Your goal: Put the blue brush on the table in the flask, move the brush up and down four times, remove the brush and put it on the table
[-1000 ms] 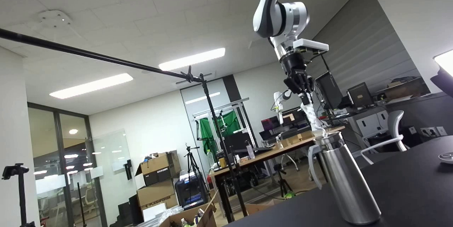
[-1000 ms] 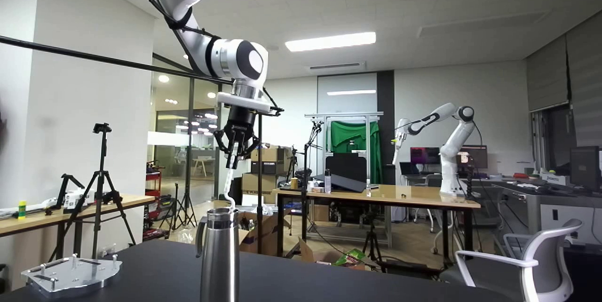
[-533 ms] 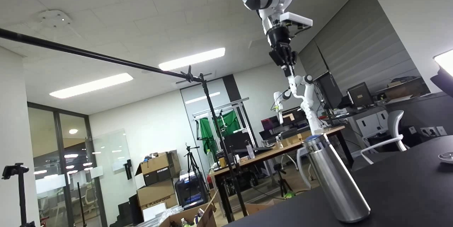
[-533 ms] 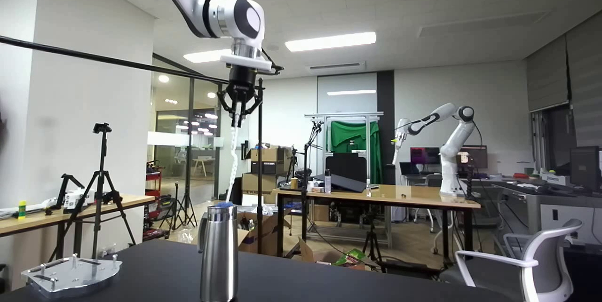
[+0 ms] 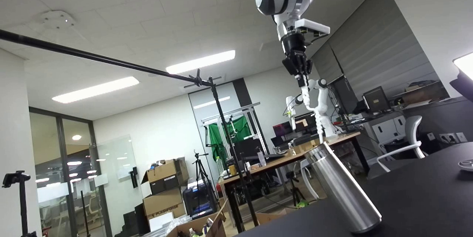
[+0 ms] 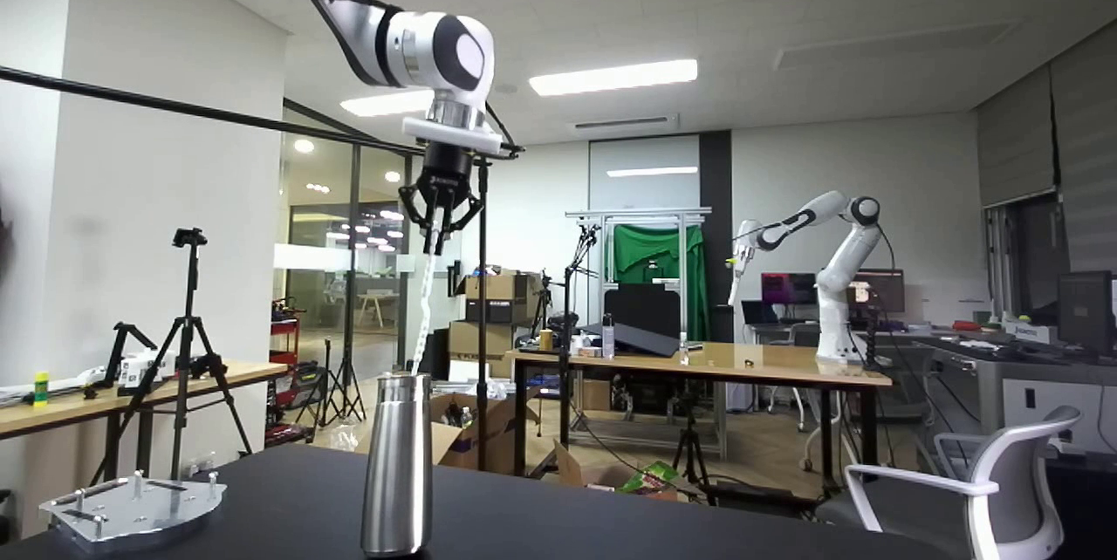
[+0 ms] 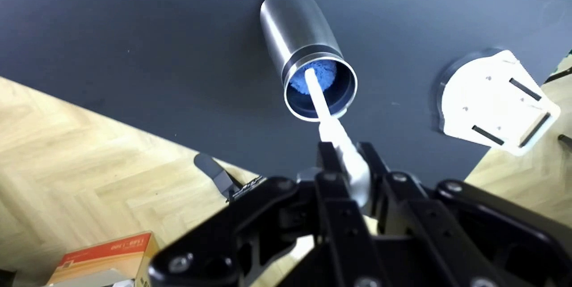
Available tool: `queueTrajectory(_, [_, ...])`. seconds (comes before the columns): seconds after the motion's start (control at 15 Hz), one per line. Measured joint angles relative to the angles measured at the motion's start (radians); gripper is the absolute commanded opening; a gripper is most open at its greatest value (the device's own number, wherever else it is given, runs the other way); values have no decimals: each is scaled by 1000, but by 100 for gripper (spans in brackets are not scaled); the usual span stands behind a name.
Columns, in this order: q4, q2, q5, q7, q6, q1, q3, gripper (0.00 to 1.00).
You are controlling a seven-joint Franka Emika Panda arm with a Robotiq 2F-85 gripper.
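Observation:
The brush has a white twisted handle, seen in both exterior views (image 5: 319, 128) (image 6: 425, 303), and a blue head (image 7: 325, 73) seen inside the flask mouth in the wrist view. The steel flask (image 5: 345, 191) (image 6: 397, 473) (image 7: 295, 23) stands on the black table, leaning slightly. Its grey handle shows partly behind it in an exterior view. My gripper (image 5: 301, 81) (image 6: 435, 244) (image 7: 348, 150) is above the flask, shut on the top end of the brush handle. The brush slants down into the flask; in the exterior views its head is hidden inside.
A clear plate with posts (image 6: 135, 512) (image 7: 496, 99) lies on the black table (image 6: 611, 525) near its edge. A white-armed chair (image 6: 995, 490) stands beside the table. A cardboard box (image 7: 107, 255) is on the floor below.
My gripper rose with the brush until the blue head showed at the flask mouth, then came down a little. The flask has shifted, turned and leans more than before.

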Motion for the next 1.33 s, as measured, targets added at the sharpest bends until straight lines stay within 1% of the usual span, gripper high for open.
queueTrajectory(0.27, [-70,46,0,0,24,0,-1,4])
queueTrajectory(0.53, [-96,74,0,0,26,0,-1,4])
queueTrajectory(0.87, [-119,78,0,0,25,0,-1,4])
queueTrajectory(1.13, [-110,63,-8,-2,21,1,3,4])
queueTrajectory(1.33, [-64,21,-20,-3,-12,5,6,4])
